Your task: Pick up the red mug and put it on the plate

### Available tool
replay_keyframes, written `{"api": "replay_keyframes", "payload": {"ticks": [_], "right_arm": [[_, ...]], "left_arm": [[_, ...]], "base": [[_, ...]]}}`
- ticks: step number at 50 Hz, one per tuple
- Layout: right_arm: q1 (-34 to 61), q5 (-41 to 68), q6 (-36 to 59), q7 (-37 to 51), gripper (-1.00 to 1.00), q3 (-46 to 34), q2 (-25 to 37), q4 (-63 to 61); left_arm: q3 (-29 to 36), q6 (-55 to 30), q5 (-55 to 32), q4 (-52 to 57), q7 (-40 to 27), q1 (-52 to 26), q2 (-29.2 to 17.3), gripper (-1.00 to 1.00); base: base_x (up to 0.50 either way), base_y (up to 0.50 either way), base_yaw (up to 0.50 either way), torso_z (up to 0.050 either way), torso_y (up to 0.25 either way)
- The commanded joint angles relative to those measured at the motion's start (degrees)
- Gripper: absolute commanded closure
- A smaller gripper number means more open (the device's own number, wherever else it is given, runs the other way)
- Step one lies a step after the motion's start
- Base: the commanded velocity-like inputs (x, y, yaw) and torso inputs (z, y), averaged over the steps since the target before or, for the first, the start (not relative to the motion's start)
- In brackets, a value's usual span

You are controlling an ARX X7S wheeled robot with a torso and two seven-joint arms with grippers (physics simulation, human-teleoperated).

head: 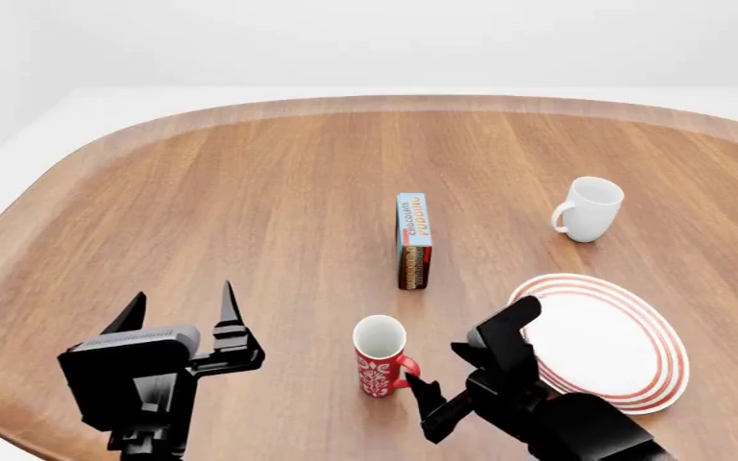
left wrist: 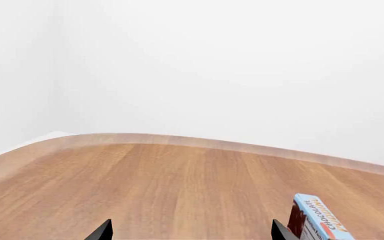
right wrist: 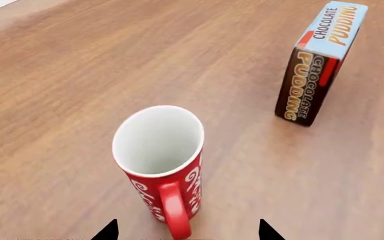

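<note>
The red mug (head: 380, 357) stands upright near the table's front edge, its handle turned toward my right gripper (head: 465, 357). In the right wrist view the mug (right wrist: 160, 160) is close, white inside, and its handle reaches down between the tips of the open right gripper (right wrist: 186, 232) without touching either tip. The plate (head: 651, 331), white with red rings, lies flat to the mug's right, partly behind the right arm. My left gripper (head: 180, 305) hovers open and empty to the mug's left; in its own view the left gripper (left wrist: 192, 232) has only bare wood between its tips.
A chocolate pudding box (head: 413, 240) stands on edge behind the red mug, also seen as the box (right wrist: 319, 65) and the box (left wrist: 315, 217). A plain white mug (head: 588, 208) sits at the back right. The oval wooden table (head: 215, 192) ends at a white floor.
</note>
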Motion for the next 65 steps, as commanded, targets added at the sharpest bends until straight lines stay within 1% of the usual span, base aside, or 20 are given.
{"api": "replay_keyframes", "payload": {"ticks": [1, 18, 32, 52, 65], "right_arm": [[2.29, -0.92, -0.62, -1.56, -1.00, -1.95, -1.28, 4.51], [4.84, -2.05, -0.72, -2.80, -1.00, -4.07, -2.28, 8.54], [8.25, -3.23, -4.10, -4.47, -1.00, -5.19, -4.83, 17.89], [7.88, -4.17, -3.10, -5.50, -1.00, -8.41, -5.44, 17.02], [8.82, -4.35, -2.42, -5.33, -1.00, -8.87, -5.57, 17.84]], "left_arm": [[-0.11, -0.12, -0.69, 0.64, -0.31, 0.24, -0.33, -1.00], [-0.50, -0.45, -1.83, 2.30, -1.10, 0.78, -0.82, -1.00], [-1.09, -1.13, -3.15, 3.53, -1.76, 0.55, -1.31, -1.00], [-0.99, -1.48, -3.80, 4.08, -2.42, 0.26, -1.73, -1.00], [-0.97, -1.61, -4.42, 4.44, -2.66, 0.23, -2.04, -1.00]], "base": [[0.00, 0.00, 0.00, 0.000, 0.000], [0.00, 0.00, 0.00, 0.000, 0.000], [0.00, 0.00, 0.00, 0.000, 0.000], [0.00, 0.00, 0.00, 0.000, 0.000], [0.00, 0.00, 0.00, 0.000, 0.000]]}}
